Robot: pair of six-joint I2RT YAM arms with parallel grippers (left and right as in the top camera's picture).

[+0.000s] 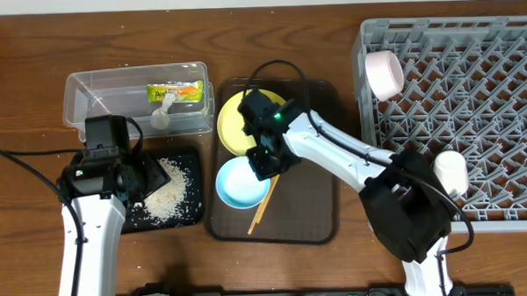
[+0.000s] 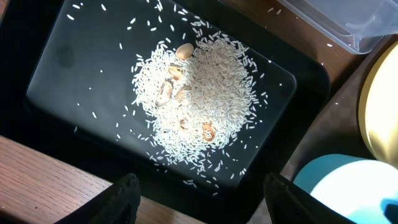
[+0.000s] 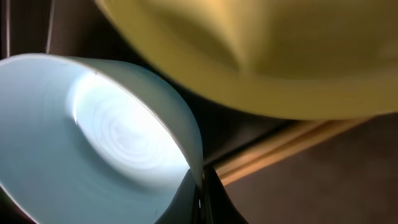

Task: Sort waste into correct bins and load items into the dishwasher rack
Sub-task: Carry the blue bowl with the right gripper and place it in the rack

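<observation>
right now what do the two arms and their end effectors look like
Both are white links with black joint housings. The left arm carries a thin black cable; the right arm has a looping black cable and a green light. The left end effector and right end effector are black, two-fingered.

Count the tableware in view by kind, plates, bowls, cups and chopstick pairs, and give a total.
Plates: 1, the yellow plate
Bowls: 2, the light blue bowl and the white bowl
Cups: 1, the white cup
Chopstick pairs: 1, the chopsticks
Total: 5
</observation>
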